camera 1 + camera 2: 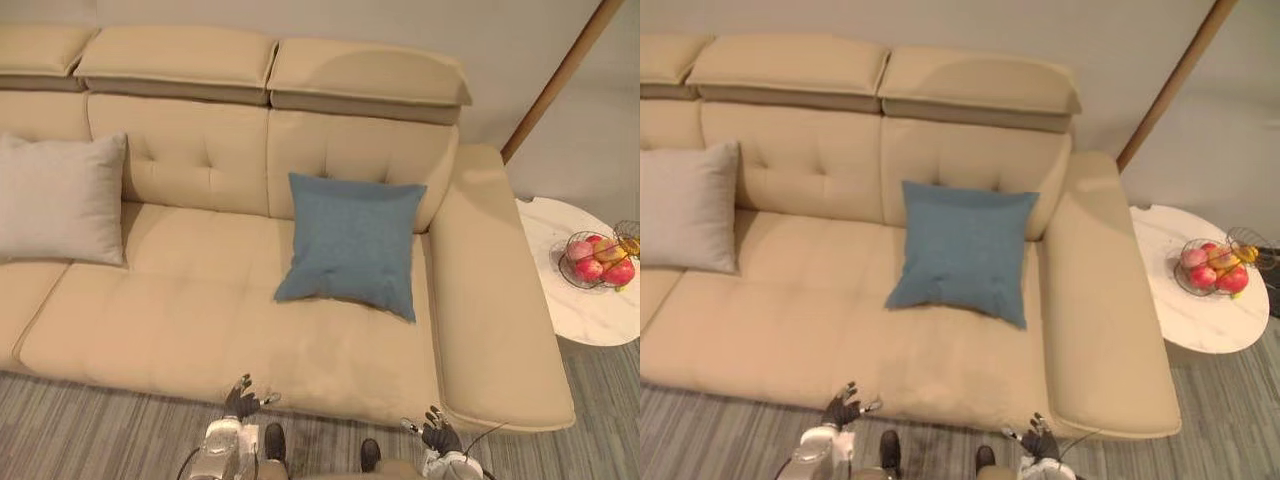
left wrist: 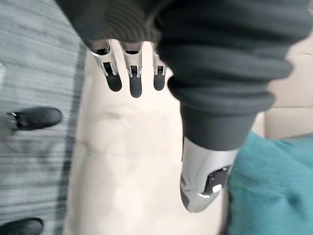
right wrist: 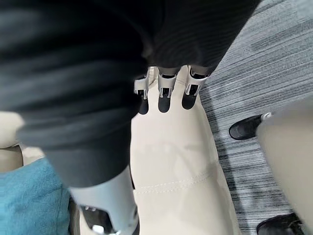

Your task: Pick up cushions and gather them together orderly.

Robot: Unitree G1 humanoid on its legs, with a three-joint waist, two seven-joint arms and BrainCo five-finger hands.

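Two cushions: a blue cushion [image 1: 350,245] and a grey cushion [image 1: 60,198] lay on the beige sofa [image 1: 180,320], well apart from each other.
Blue cushion: it leaned tilted against the backrest toward the robot's right end of the seat, near the armrest [image 1: 490,290], with its lower edge on the seat.
Grey cushion: it stood against the backrest far to the robot's left, partly cut off by the edge of the head view.
Left robot hand: the left robot hand [image 1: 241,401] hung low by the sofa's front edge, its fingers [image 2: 133,81] straight and apart from the thumb, holding nothing.
Right robot hand: the right robot hand [image 1: 437,432] hung low near the front corner below the armrest, its fingers [image 3: 165,95] likewise straight and empty.
Nearest cushion: the blue one was the closer of the two, though neither robot hand touched it.
Bystander items: a round white desk [image 1: 585,315] beside the armrest carried a wire fruit basket [image 1: 598,260], which seemed to play no part in the job.
Done so far: nothing, judging from how things lay; no cushion was lifted and the pair was not together.
Left to do: all of it, namely a reach over the seat, a grasp on one cushion, a carry across to the other, and a neat placement side by side.
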